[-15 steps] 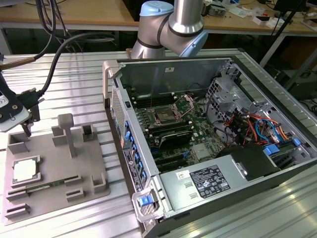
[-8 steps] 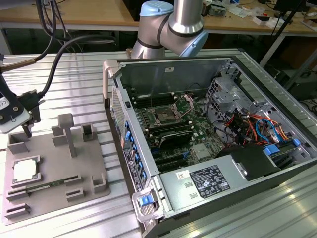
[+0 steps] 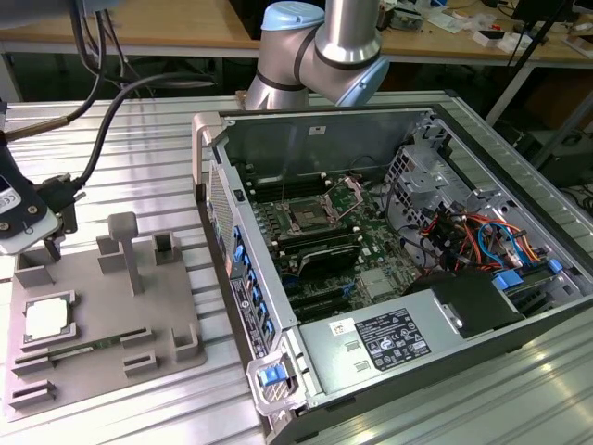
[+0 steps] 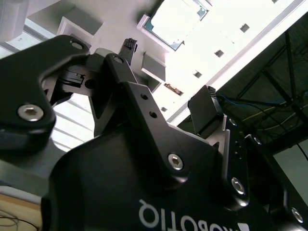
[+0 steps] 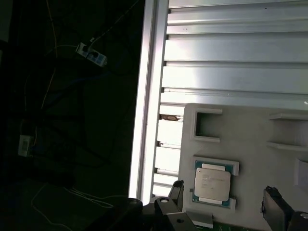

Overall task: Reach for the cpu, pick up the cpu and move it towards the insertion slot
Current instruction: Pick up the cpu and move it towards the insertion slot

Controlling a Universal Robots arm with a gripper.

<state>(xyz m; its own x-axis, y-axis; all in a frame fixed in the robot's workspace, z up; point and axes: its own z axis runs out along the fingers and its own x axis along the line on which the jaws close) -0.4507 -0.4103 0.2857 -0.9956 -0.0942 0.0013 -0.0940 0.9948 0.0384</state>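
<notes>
The cpu point(image 3: 46, 318) lies flat in a square recess of the grey tray point(image 3: 157, 348) at the exterior view's left, silvery top up. In the first wrist view the cpu point(image 5: 212, 185) shows between my two dark fingertips, lower down than they are. My gripper point(image 3: 46, 243) hangs above the tray's far left part, open, holding nothing and apart from the chip. The gripper point(image 5: 226, 199) point(image 4: 166, 79) is partly open in both wrist views, and the cpu point(image 4: 175, 19) appears bright beyond it. The insertion slot point(image 3: 309, 220) sits on the green board inside the open computer case.
The open computer case point(image 3: 417, 139) takes up the exterior view's right, with cables, drive cage and a silver-grey power supply point(image 3: 389, 338). A thin green memory stick point(image 3: 79, 350) lies in the tray near the chip. Grey posts point(image 3: 125, 246) rise from the tray. The ribbed metal table's edge point(image 5: 144, 96) runs close by.
</notes>
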